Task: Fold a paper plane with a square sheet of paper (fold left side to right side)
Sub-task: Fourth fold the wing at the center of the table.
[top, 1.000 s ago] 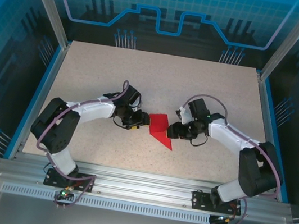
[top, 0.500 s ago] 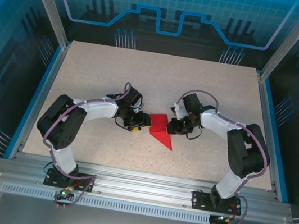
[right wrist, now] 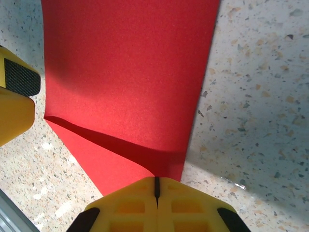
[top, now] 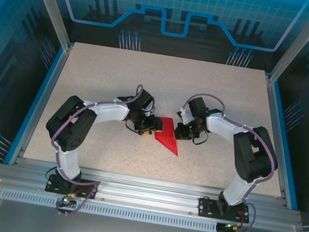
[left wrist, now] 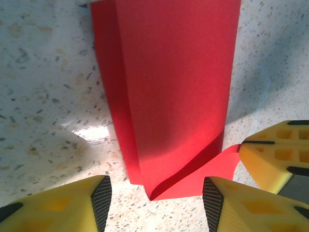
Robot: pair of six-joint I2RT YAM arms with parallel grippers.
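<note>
Red paper: a folded red paper (top: 167, 137) lies in the middle of the worktop (top: 101, 84), between the two arms, with its point aimed at the near edge.
Paper's shape: it is doubled over. In the left wrist view the top layer (left wrist: 174, 92) bows up off the lower one, leaving a dark gap along the fold near the camera.
Left tool: the left tool (top: 151, 129) sits at the paper's left side. Up close (left wrist: 157, 203) its jaws stand roughly half open, one finger (left wrist: 99, 198) over bare worktop and the other past the paper's curled corner. The black pads are not touching the paper, so it has hold of nothing.
Right tool: the right tool (top: 178, 130) sits at the paper's right side. In its own wrist view (right wrist: 156, 193) the yellow fingers are pressed fully together, and the raised layer of paper (right wrist: 130, 77) runs straight into the closed tips, so it is pinching that edge.
Tools together: they face each other across the paper, close but apart. One of the left tool's fingers (right wrist: 17, 92) shows at the edge of the right wrist view.
Worktop: pale and speckled.
</note>
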